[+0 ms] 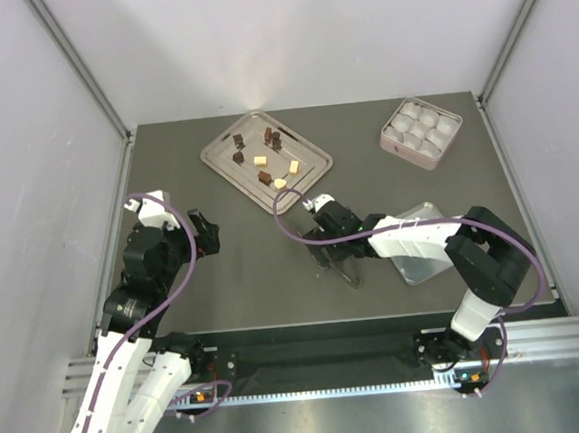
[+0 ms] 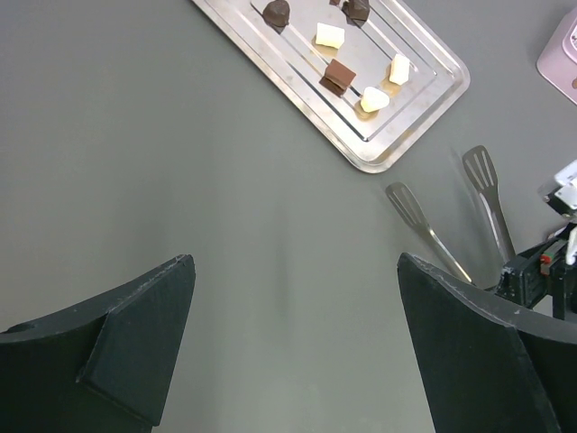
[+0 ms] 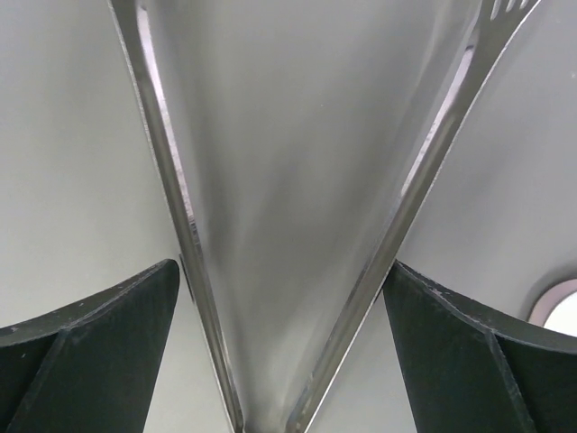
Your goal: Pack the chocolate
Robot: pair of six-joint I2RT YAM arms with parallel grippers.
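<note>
Steel tongs (image 3: pixel 176 180) are pinched by both arms between the right fingers (image 3: pixel 90 343). The left fingers (image 2: pixel 117 343) hang spread and empty. Beyond the tong tips the chocolate (image 2: pixel 341 77) lies on a tray (image 2: pixel 451 81). The cubes are probably light, slippery and easily marked, so squeeze their flat sides gently.

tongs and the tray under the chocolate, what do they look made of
The tongs look like polished steel: thin arms, mirror-bright in the right wrist view. The tray seems brushed silver metal, perhaps steel or aluminium: its stepped rim glints.
</note>
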